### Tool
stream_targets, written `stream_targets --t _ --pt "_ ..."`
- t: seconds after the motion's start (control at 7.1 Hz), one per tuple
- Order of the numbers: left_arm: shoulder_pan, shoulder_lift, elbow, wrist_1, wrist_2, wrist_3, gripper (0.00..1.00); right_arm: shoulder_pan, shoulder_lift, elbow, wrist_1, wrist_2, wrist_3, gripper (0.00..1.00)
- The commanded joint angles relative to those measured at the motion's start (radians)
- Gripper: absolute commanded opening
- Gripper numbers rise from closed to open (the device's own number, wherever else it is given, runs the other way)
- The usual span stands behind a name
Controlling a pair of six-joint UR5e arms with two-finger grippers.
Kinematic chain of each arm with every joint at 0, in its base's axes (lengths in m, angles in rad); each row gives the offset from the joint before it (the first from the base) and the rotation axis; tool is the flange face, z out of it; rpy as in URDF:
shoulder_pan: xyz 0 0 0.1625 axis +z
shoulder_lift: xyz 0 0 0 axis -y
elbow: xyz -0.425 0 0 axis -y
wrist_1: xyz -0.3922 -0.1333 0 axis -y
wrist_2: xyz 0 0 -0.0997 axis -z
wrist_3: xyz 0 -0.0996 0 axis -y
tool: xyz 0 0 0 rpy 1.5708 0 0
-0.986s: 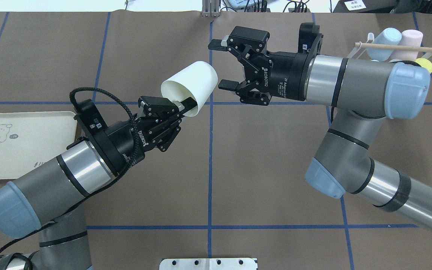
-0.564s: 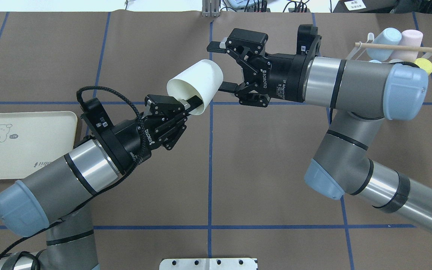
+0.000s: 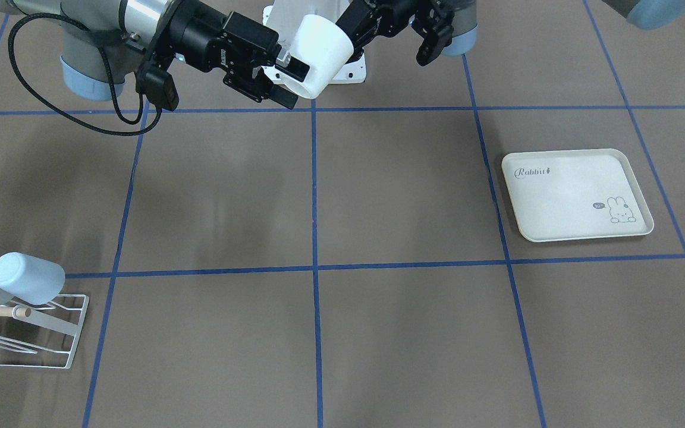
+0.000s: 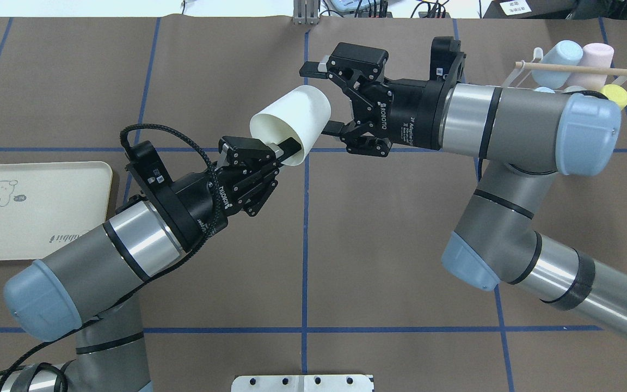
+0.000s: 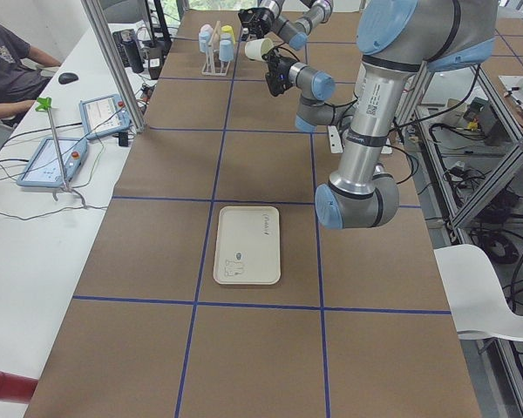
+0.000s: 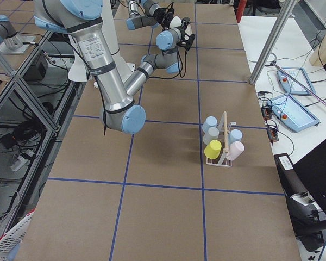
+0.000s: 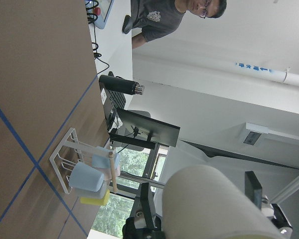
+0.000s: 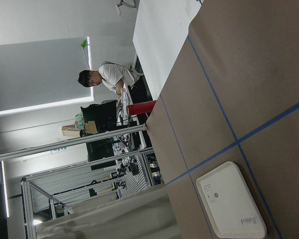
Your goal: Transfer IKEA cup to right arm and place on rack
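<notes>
The white IKEA cup (image 4: pixel 290 122) was held in mid-air over the middle of the worktop (image 4: pixel 400 245), tilted, its mouth turned toward the left arm. Its rim was pinched by the left hand (image 4: pixel 287 152), one finger seen inside the mouth. The right hand (image 4: pixel 320 98) was spread wide about the cup's base; its lower finger lay just beside the wall and its upper finger was kept apart.

The rack (image 4: pixel 564 67) was set well apart, near the worktop's far right corner, and was loaded with a light blue cup (image 4: pixel 561 60), a pink cup (image 4: pixel 596 57) and a yellow cup (image 4: pixel 618 93). The cream tray (image 4: pixel 41 218) was placed by the left edge.

In the overhead view the rack was partly hidden by the right arm; in the right-side view it was shown whole, with more pastel cups.
</notes>
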Motion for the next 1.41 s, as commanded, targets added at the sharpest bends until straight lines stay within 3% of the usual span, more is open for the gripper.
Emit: stream_targets --t 0.0,0.99,1.13,1.27 --pt "-0.001 -0.007 0.005 0.0 0.0 0.001 0.0 0.0 0.0 0.0 0.002 0.0 0.0 1.0" --pt "-0.003 -0.048 0.049 0.0 0.001 0.0 0.0 0.0 0.0 0.0 0.0 -0.003 0.0 0.98" --pt "-0.004 -0.048 0.049 0.0 0.0 0.001 0.0 0.001 0.001 0.0 0.0 -0.003 0.012 0.57" --pt "-0.004 -0.048 0.038 0.0 -0.002 0.001 0.42 0.001 -0.003 -0.002 0.0 0.0 -0.001 0.01"
